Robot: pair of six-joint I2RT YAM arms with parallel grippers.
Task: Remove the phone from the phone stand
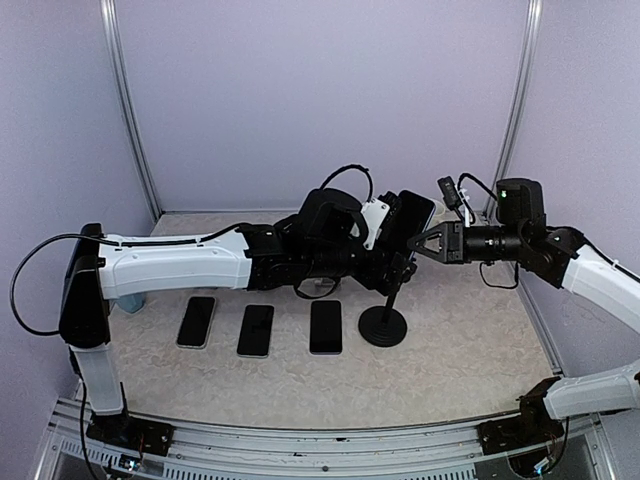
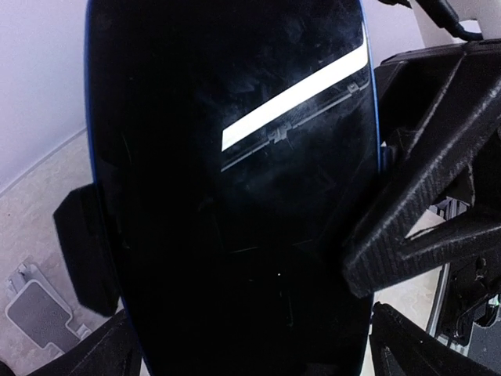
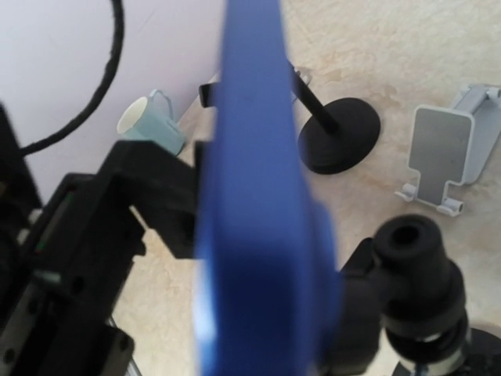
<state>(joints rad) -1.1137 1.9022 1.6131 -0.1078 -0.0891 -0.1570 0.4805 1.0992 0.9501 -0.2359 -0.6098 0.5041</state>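
Extraction step in hand: the phone, right of centre in the top view, appears seated on the phone stand, right gripper pinched narrowly on its edge, left gripper spread wide facing its screen; the next move calls for lifting it clear without toppling the stand.

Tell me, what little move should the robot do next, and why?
Probably close the left gripper on the phone. Its jaws stand wide open around it, and the right gripper only pinches one edge, with the phone on the phone stand.
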